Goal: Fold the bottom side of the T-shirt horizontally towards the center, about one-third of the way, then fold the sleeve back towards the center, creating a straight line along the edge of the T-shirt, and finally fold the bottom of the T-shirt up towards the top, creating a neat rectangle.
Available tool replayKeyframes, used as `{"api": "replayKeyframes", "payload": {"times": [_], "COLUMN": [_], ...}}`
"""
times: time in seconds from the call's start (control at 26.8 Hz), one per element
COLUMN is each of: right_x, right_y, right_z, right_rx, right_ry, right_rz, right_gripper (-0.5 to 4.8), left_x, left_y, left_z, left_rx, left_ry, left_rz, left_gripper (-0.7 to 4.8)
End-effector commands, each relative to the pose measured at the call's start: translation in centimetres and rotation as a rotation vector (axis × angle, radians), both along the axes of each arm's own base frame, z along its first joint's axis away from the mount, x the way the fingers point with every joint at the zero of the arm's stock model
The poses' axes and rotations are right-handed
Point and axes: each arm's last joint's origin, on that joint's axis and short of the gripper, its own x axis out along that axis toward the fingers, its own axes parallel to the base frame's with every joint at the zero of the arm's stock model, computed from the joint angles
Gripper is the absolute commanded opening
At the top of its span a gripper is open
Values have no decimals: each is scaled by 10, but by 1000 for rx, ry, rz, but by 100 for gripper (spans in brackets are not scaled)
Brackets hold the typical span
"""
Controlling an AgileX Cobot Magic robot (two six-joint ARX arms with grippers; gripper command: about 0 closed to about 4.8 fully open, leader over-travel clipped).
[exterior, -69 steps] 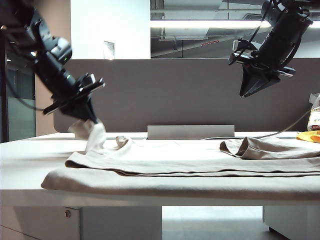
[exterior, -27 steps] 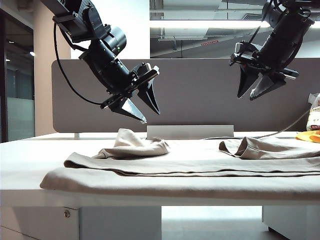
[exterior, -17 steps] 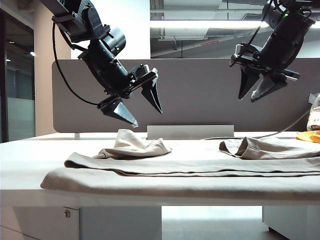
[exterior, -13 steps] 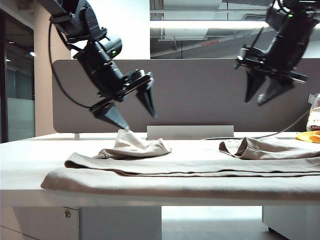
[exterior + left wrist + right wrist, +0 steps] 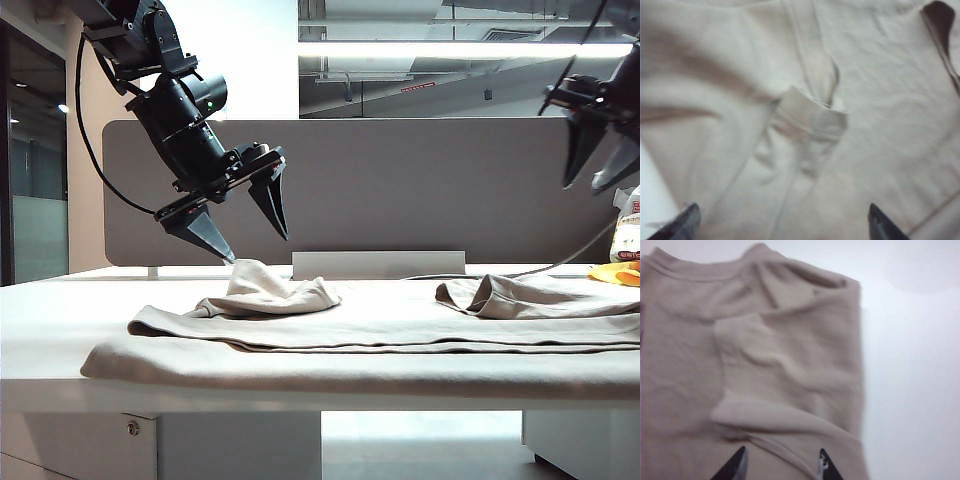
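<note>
Soft beige T-shirt [image 5: 380,325] rumpled on desk [image 5: 40,300]; left gripper [image 5: 250,225], right gripper [image 5: 600,165] above, jaws spread, empty.

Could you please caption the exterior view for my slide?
Open left gripper hovers over the T-shirt's bunched sleeve; right gripper raised at right.

T-shirt [image 5: 380,330] flat across desk [image 5: 40,310]

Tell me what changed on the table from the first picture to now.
The left end effector let go of the sleeve it had lifted at the left, swung toward the middle and now hangs open above the crumpled sleeve. The right end effector opened and drifted right. The T-shirt otherwise lies as before.
</note>
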Motion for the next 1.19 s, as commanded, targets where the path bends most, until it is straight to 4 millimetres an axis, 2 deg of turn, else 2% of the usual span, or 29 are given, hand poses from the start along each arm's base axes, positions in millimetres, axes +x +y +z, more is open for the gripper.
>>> {"api": "replayKeyframes", "payload": {"times": [0.04, 0.19, 0.26, 0.3, 0.45, 0.52, 0.63, 0.67, 0.82, 1.01, 1.08, 1.19], "right_x": [-6, -10, -12, -13, -19, -24, -39, -44, -68, -99, -110, -127], "right_y": [-11, -22, -27, -27, -28, -26, -21, -21, -17, -11, -9, -6], "right_z": [3, 8, 11, 13, 24, 31, 51, 57, 80, 104, 112, 122], "right_rx": [-4, 19, 30, 41, 87, 90, 91, 86, 67, 41, 36, 27], "right_ry": [16, 3, -13, -24, -63, -83, -127, -139, -184, -223, -246, -258], "right_rz": [-17, -26, -31, -23, 11, 21, 36, 40, 53, 77, 78, 85], "right_gripper": [180, 180, 180, 180, 179, 169, 164, 155, 148, 148, 148, 148], "left_x": [4, 4, 3, 1, -14, -24, -40, -43, -64, -109, -125, -148], "left_y": [5, 12, 17, 21, 33, 37, 37, 39, 44, 57, 62, 63], "left_z": [5, 15, 26, 35, 75, 89, 106, 111, 140, 181, 190, 189], "left_rx": [43, 47, 63, 70, 57, 88, 133, 134, 117, 93, 81, 65], "left_ry": [-57, -91, -136, -164, -263, -287, -309, -316, -381, -488, -517, -535], "left_rz": [43, 72, 100, 116, 155, 157, 133, 135, 142, 168, 170, 162], "left_gripper": [426, 422, 380, 362, 362, 360, 282, 276, 276, 276, 276, 275]}}
